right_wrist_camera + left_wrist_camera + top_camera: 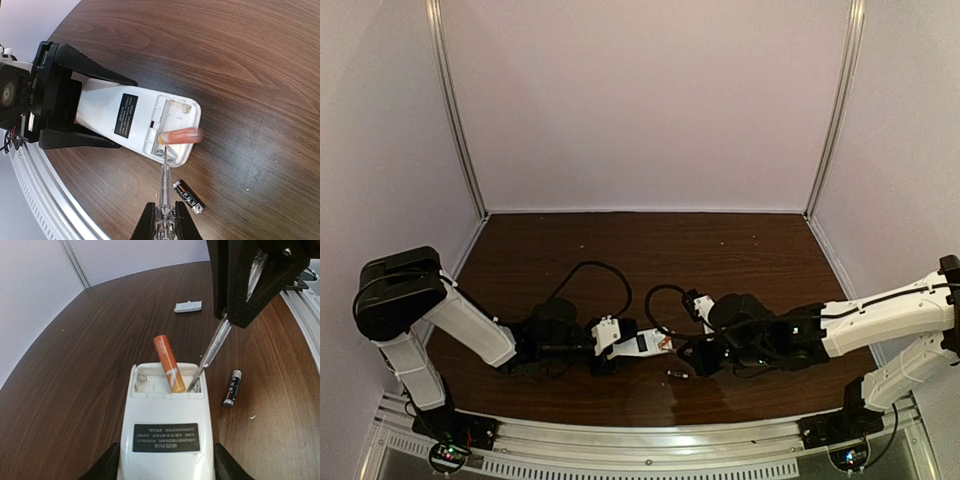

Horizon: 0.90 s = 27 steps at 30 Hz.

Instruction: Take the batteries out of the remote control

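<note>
The white remote control (167,425) lies back side up with its battery bay open, and my left gripper (167,466) is shut on its sides. An orange battery (169,363) stands tilted, one end lifted out of the bay; it is blurred in the right wrist view (180,136). A black battery (232,388) lies loose on the table right of the remote. My right gripper (164,212) is shut on a thin clear-handled screwdriver (164,185), whose tip sits in the bay beside the orange battery. In the top view both grippers meet at the remote (638,343).
The small flat white cover piece (188,306) lies on the brown table beyond the remote. The metal rail (30,170) runs along the table's near edge, close to both arms. Pale walls enclose the table at the back and sides.
</note>
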Each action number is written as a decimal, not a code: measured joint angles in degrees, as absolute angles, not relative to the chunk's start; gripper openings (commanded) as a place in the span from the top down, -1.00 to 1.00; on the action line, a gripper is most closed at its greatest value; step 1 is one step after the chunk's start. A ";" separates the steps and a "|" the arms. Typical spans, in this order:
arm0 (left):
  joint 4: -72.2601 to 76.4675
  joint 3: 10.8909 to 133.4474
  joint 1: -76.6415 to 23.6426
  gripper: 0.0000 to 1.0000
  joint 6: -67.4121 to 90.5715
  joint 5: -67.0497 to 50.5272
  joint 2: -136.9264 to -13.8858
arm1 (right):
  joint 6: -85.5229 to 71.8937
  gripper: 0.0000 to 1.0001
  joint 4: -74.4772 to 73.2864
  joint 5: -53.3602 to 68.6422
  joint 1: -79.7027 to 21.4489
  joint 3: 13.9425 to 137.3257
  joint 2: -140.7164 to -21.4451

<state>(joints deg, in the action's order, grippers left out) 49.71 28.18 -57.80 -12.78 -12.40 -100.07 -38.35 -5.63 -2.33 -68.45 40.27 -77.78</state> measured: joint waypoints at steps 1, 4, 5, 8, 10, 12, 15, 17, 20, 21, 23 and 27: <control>49.89 28.21 -57.74 1.00 -12.93 -12.14 -100.07 | -38.04 1.00 -6.13 -2.50 -68.49 40.71 -77.89; 50.37 28.21 -57.74 1.00 -13.04 -11.70 -100.07 | -37.58 1.00 -7.01 -2.70 -68.49 41.50 -77.95; 50.50 28.21 -57.74 1.00 -13.13 -11.62 -100.07 | -37.43 1.00 -7.29 -2.79 -68.49 41.80 -78.04; 50.63 28.21 -57.74 1.00 -13.26 -11.46 -100.07 | -37.23 1.00 -7.55 -2.94 -68.49 42.15 -78.35; 50.59 28.21 -57.74 1.00 -13.41 -11.35 -100.07 | -37.21 1.00 -7.62 -3.05 -68.49 42.28 -78.59; 50.61 28.21 -57.71 1.00 -13.52 -11.27 -100.07 | -37.19 1.00 -7.92 -3.31 -68.49 42.70 -78.85; 50.61 28.23 -57.69 1.00 -13.61 -11.07 -100.07 | -37.19 1.00 -8.05 -3.84 -68.51 42.94 -79.11; 50.59 28.29 -57.69 1.00 -13.63 -10.98 -100.09 | -37.19 1.00 -8.05 -4.01 -68.51 42.94 -79.11; 50.59 28.40 -57.69 1.00 -13.67 -10.85 -100.16 | -37.17 1.00 -8.08 -4.25 -68.51 42.98 -79.11; 50.61 28.51 -57.67 1.00 -13.69 -10.83 -100.29 | -37.19 1.00 -8.19 -4.38 -68.51 43.05 -79.11; 50.76 28.64 -57.67 1.00 -13.76 -10.74 -100.42 | -37.17 1.00 -8.45 -4.62 -68.51 43.20 -79.09; 51.07 28.71 -57.67 1.00 -13.80 -10.68 -100.44 | -37.12 1.00 -9.41 -5.15 -68.51 43.75 -78.76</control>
